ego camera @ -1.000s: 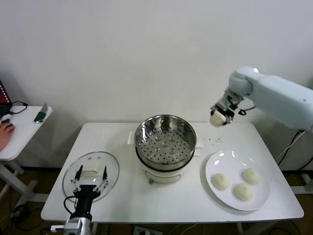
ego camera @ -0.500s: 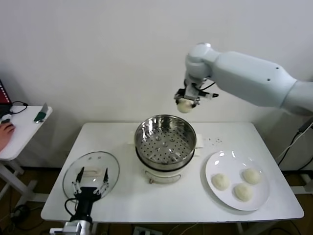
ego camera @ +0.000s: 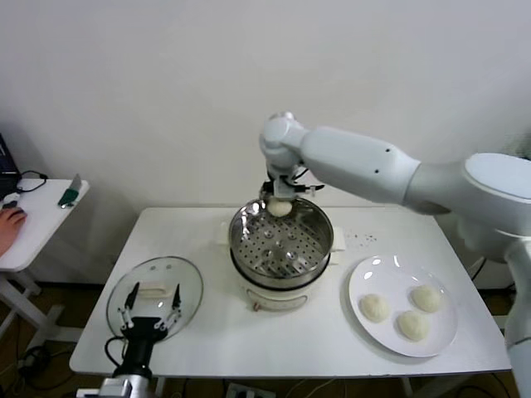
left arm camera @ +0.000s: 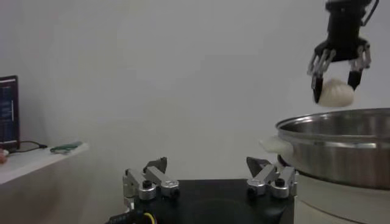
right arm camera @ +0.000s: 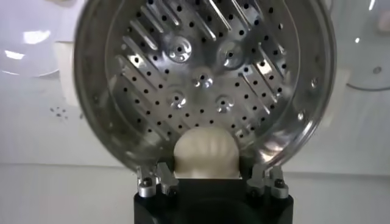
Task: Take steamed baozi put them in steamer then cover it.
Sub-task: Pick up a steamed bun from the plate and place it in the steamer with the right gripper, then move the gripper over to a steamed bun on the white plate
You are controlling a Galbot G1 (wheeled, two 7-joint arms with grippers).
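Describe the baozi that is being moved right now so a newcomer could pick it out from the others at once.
Start at the shiny steel steamer in the middle of the white table. Just above its far rim hangs the right gripper, shut on one off-white baozi. It is the only bun in the air; the other three lie on the white plate to the steamer's right.

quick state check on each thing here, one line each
right gripper: shut on a baozi, above the steamer's far rim
held baozi: in the air, not yet in the basket
steamer: uncovered, basket empty
cover: off, lying flat on the table left of the steamer
plate: holds three baozi
left gripper: open, over the cover's near edge
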